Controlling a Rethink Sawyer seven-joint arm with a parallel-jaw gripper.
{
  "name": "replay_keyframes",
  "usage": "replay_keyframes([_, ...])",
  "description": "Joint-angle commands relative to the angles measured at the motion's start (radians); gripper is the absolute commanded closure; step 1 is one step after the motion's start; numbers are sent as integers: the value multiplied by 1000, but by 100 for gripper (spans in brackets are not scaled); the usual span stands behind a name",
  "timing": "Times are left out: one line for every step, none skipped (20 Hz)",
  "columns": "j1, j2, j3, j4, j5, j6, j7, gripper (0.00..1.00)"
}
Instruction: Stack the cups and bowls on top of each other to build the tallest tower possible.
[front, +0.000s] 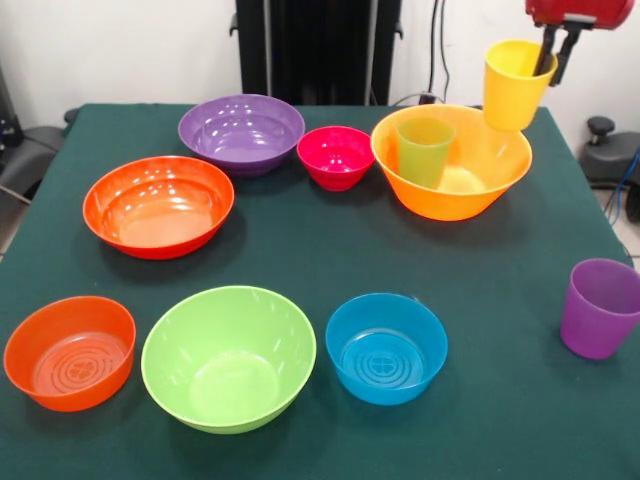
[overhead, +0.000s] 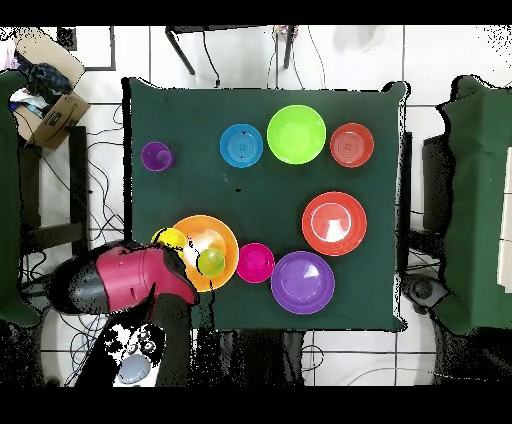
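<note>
Yellow cup (front: 514, 84), green cup (front: 423, 150), big orange bowl (front: 452, 163), dark green table (front: 300, 250).

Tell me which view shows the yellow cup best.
The front view: the yellow cup hangs whole from the gripper, above the orange bowl's rim. In the overhead view only its round mouth shows beside the arm.

Dark green bench (front: 300, 250) filling most of frame. Cardboard box (overhead: 55, 110) at upper left of overhead view, on white tiled floor (overhead: 440, 60). Cables (overhead: 100, 165) along left side of bench. Black chair base (front: 600, 130) at right edge, front view.
</note>
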Motion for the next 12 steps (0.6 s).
replay_keyframes([49, 108, 23, 65, -45, -100, 165, 100])
replay_keyframes([56, 116, 14, 67, -46, -114, 169, 100])
replay_keyframes([62, 125, 7, 67, -47, -127, 172, 100])
replay_keyframes([67, 136, -1, 65, -47, -138, 174, 100])
replay_keyframes([74, 148, -12, 60, -48, -148, 176, 100])
replay_keyframes([76, 160, -18, 55, -48, -154, 173, 100])
replay_keyframes([77, 170, -22, 53, -47, -165, 170, 100])
replay_keyframes([77, 180, -26, 52, -46, -175, 167, 100])
replay_keyframes([76, 188, -28, 51, -43, -182, 164, 100])
replay_keyframes([80, 196, -37, 47, -43, -189, 164, 100])
replay_keyframes([81, 203, -42, 45, -41, -197, 163, 100])
replay_keyframes([82, 208, -47, 43, -40, -204, 163, 100])
